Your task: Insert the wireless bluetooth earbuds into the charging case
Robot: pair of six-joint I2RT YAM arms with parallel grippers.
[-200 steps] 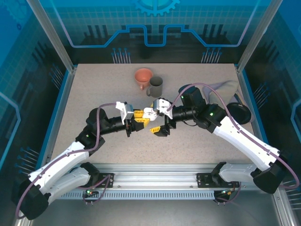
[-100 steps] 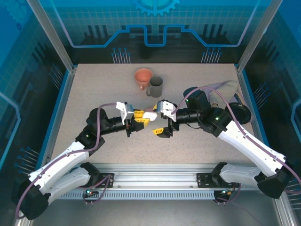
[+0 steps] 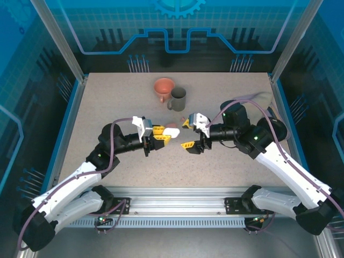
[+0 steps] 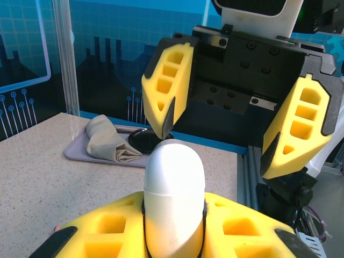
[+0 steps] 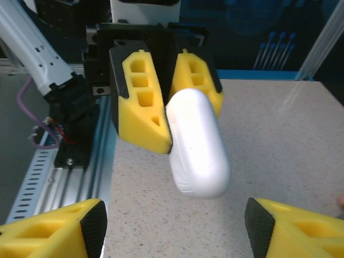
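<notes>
At table centre, left gripper [image 3: 164, 134] clamped on charging case [image 4: 173, 188]: pads press both flanks, rounded end projects forward, held clear of tabletop [image 3: 107, 107]. Right gripper [image 3: 187, 134] faces it head-on, jaws spread wide, fingers [image 4: 166, 80] short of case tip, touching nothing. Case: smooth glossy white plastic, pebble-shaped, fine seam round body. Pads: yellow wedge blocks with rectangular cut-outs, black-backed. Tabletop: speckled beige, stone-like. Salmon-pink speck [image 5: 339, 201] on tabletop at frame edge, too small to identify.

White case [image 4: 173, 183], yellow gripper fingers [image 4: 164, 80], salmon cup [image 3: 163, 86], grey mug [image 3: 178, 98], speckled beige table [image 3: 107, 107].
</notes>
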